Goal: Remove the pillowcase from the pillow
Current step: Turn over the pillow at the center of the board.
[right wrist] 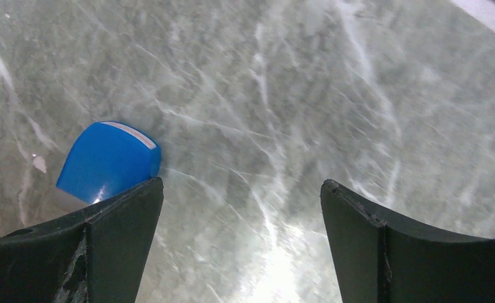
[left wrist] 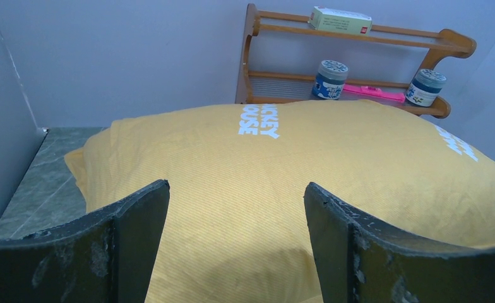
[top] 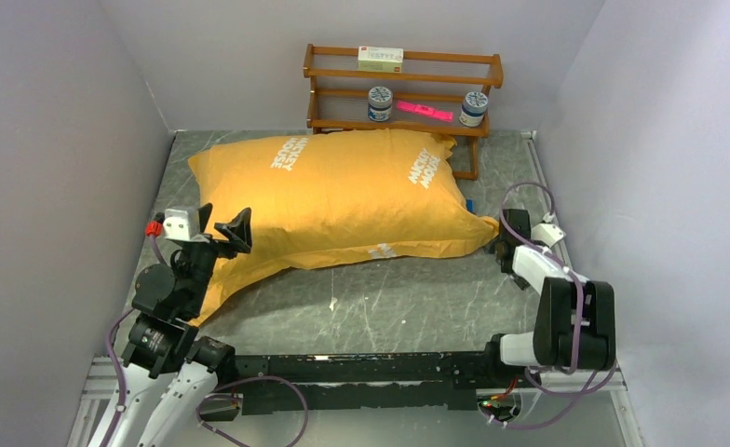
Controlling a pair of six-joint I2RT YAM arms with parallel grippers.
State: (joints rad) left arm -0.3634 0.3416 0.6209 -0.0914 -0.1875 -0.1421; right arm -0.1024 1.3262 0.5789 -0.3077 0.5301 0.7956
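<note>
grey marble tabletop. the orange-yellow pillowcase lies on it, stuffed full. left gripper spread wide at the pillowcase's near left corner; right gripper spread wide beside its right corner. wooden rack just behind the pillowcase.

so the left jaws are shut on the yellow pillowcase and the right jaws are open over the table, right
No: the left jaws are open, holding nothing, as the left wrist view shows, with the pillowcase beyond them. The right jaws are open over the table.
</note>
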